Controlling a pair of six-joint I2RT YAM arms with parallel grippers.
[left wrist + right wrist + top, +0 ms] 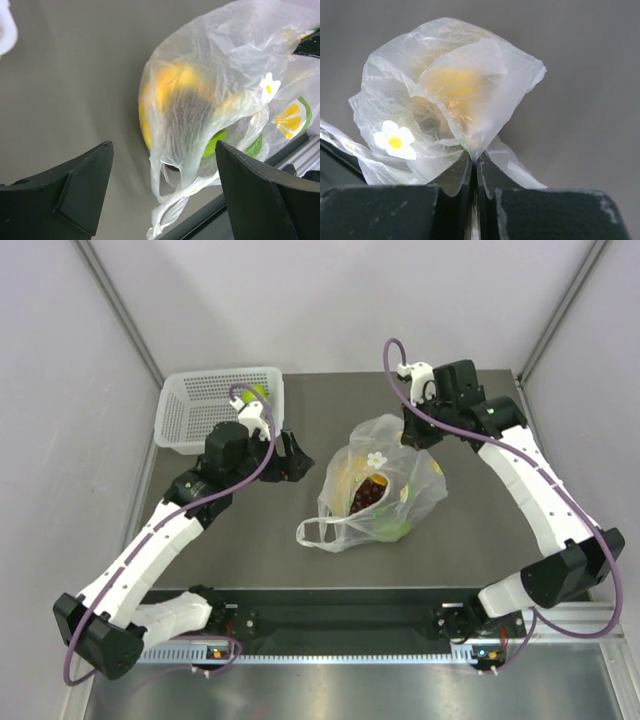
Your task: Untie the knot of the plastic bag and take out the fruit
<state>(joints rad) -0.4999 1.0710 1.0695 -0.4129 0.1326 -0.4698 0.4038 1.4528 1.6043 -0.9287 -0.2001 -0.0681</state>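
The clear plastic bag (385,485) with flower prints lies mid-table, its loose handle loops (320,533) trailing toward the near left; no tied knot shows. Inside I see dark grapes (368,494), yellow bananas (162,92) and a green fruit (215,142). A green fruit (257,393) lies in the white basket. My right gripper (415,430) is shut on the bag's far edge film (472,145). My left gripper (293,460) is open and empty, left of the bag; its fingers (75,192) frame the handle loops (175,200) without touching.
The white perforated basket (195,410) stands at the far left, just behind my left arm. The table's dark front rail (330,620) runs along the near edge. Grey walls close the sides and back.
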